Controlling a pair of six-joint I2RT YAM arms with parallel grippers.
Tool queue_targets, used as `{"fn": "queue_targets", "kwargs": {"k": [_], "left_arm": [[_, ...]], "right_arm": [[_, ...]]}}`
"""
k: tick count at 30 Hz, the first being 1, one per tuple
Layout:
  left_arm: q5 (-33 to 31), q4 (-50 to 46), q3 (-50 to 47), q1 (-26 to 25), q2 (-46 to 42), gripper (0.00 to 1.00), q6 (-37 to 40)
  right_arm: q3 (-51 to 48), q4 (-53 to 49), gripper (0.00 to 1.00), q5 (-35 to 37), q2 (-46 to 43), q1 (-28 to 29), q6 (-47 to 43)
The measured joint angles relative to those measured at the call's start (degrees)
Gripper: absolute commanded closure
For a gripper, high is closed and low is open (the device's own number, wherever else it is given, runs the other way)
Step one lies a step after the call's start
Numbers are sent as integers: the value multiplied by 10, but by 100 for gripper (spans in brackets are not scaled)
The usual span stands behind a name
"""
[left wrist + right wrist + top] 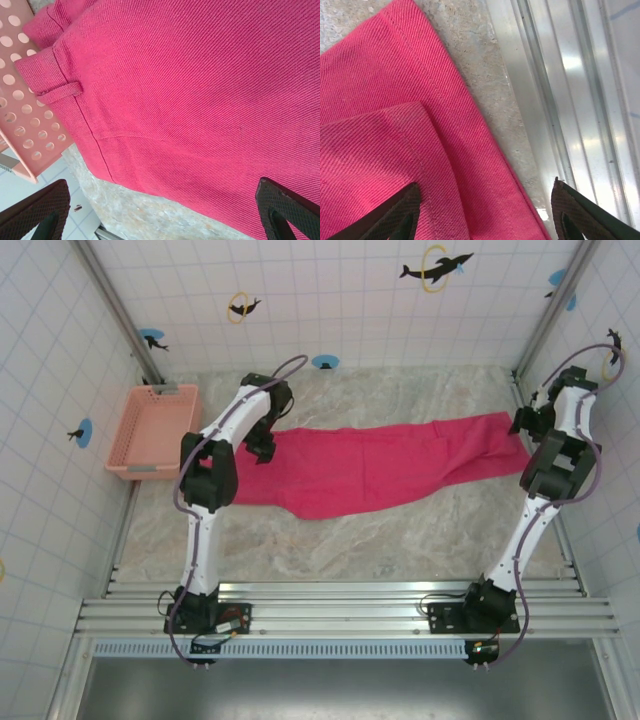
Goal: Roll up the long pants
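Likely soft, limp long pants (pixel 390 465) flat on surface (pixel 350 540); best pinched at right hem (pixel 437 87). Left end effector (pixel 162 207) wide over waistband (pixel 47 75), right end effector (pixel 485 200) wide over hem.

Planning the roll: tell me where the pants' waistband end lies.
In the top view the long pants lie across mid-table; the waistband end is at the left, under the left gripper and near the pink basket.
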Motion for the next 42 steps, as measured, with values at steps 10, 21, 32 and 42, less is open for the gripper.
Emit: {"fn": "queue_targets", "kwargs": {"k": [10, 21, 32, 42], "left_arm": [[0, -16, 10, -1, 1, 3, -15], [0, -22, 10, -10, 5, 3, -24], [2, -18, 9, -11, 6, 3, -30], [9, 5, 9, -11, 6, 3, -23]], "right_arm": [[0, -7, 48, -69, 3, 0, 17], [0, -7, 80, -120, 24, 0, 35], [-8, -6, 100, -127, 14, 6, 39], [-129, 73, 100, -91, -260, 24, 95]]}}
